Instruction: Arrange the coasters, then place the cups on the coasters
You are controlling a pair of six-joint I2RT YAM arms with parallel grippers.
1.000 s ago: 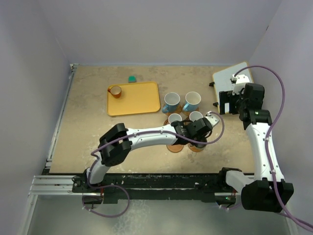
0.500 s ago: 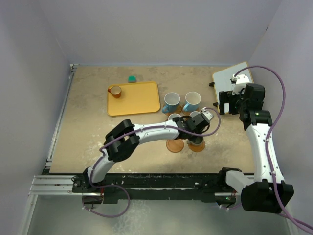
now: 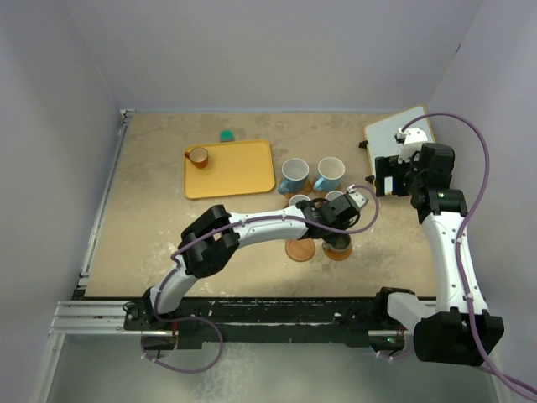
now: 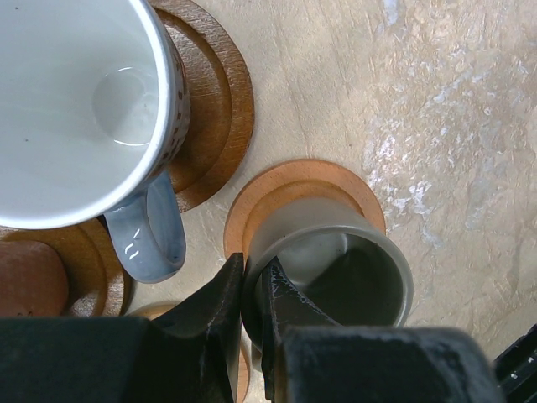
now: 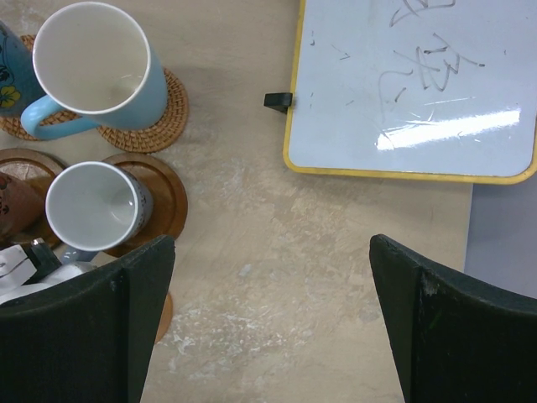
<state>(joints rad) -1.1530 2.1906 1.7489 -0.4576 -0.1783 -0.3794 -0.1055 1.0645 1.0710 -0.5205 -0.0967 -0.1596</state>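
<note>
L claw (image 4: 252, 285) clenched on grey cup (image 4: 352, 277) rim, cup over orange-brown coaster (image 4: 294, 180). Pale cup (image 4: 75, 101) on dark coaster (image 4: 222, 109) crowds it at 10 o'clock, handle nr claw. R claw (image 5: 268, 252) released, above table (image 3: 151, 218) by whiteboard (image 5: 419, 84) at 2 o'clock

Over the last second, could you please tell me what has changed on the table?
The left gripper, shut on the grey cup, moved down, lowering the cup towards the plain coaster; whether it rests there is unclear. The right gripper, open, the other cups and the tray stayed put.
</note>
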